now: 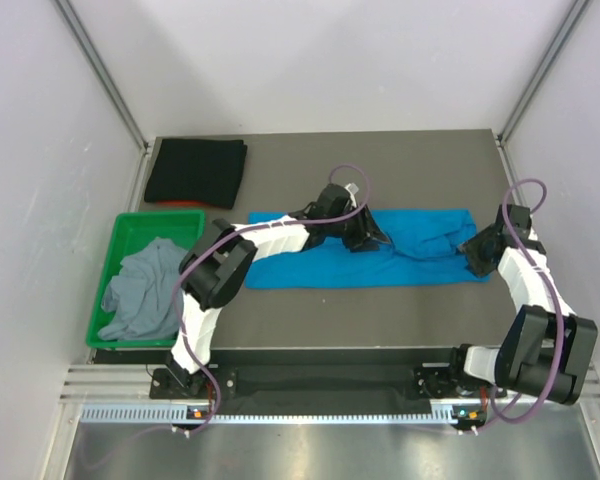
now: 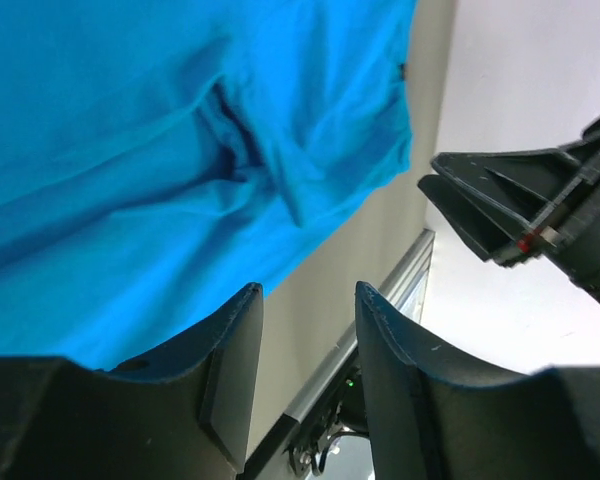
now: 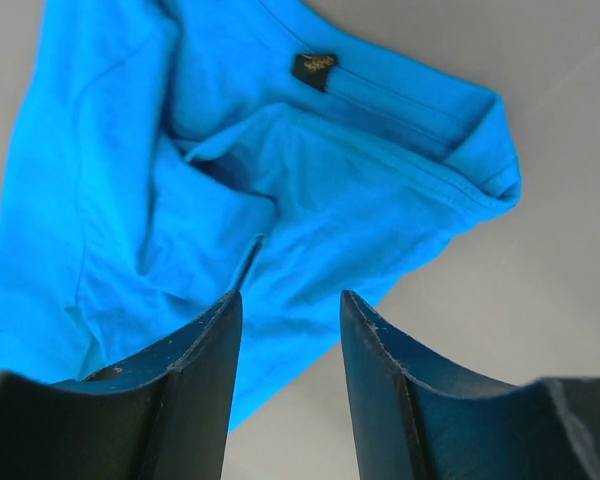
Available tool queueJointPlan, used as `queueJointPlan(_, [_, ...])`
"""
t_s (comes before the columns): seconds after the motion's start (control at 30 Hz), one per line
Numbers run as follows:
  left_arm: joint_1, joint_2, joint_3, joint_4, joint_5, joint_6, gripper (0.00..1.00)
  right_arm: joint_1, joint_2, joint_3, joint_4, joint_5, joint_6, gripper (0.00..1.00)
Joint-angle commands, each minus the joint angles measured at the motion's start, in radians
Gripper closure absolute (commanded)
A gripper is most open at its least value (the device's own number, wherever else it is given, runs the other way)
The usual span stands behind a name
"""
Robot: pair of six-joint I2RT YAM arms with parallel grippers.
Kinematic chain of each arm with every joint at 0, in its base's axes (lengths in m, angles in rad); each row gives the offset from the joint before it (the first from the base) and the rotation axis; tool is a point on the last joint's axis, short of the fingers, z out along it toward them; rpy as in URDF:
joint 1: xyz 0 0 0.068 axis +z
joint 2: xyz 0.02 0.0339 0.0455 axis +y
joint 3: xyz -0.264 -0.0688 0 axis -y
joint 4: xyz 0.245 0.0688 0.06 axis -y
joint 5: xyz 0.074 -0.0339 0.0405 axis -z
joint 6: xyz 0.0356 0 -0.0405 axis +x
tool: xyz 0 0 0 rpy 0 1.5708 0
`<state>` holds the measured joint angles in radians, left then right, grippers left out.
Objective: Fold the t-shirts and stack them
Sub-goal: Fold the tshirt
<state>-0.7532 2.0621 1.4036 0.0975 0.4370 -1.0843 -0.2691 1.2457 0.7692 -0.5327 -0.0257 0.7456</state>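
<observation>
Lying spread across the tabletop (image 1: 380, 170) is a bright blue t-shirt (image 1: 310, 265). Both the left tool (image 2: 305, 300) and the right tool (image 3: 285, 305) hover close to it, jaws apart, gripping nothing.

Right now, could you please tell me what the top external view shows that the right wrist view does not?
Only the top external view: the folded black t-shirt and the green bin holding the crumpled grey t-shirt. Only the right wrist view: the small dark neck label. Both: the blue t-shirt lying on the table.
</observation>
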Motion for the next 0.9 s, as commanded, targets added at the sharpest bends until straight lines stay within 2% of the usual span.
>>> queueJointPlan(0.0, [-0.008, 0.056, 0.052, 0.091, 0.008, -0.046, 0.53, -0.013, 0.021, -0.019, 0.079, -0.023, 0.049, 0.56])
queueJointPlan(0.23, [-0.011, 0.128, 0.096, 0.117, 0.026, -0.065, 0.51, -0.013, 0.086, -0.05, 0.151, -0.054, 0.084, 0.6])
queueJointPlan(0.57, [-0.012, 0.223, 0.178, 0.148, 0.063, -0.1, 0.49, -0.013, 0.092, -0.051, 0.189, -0.054, 0.121, 0.61])
queueJointPlan(0.87, [-0.012, 0.259, 0.201, 0.173, 0.091, -0.123, 0.51, -0.015, 0.139, -0.051, 0.224, -0.056, 0.133, 0.62])
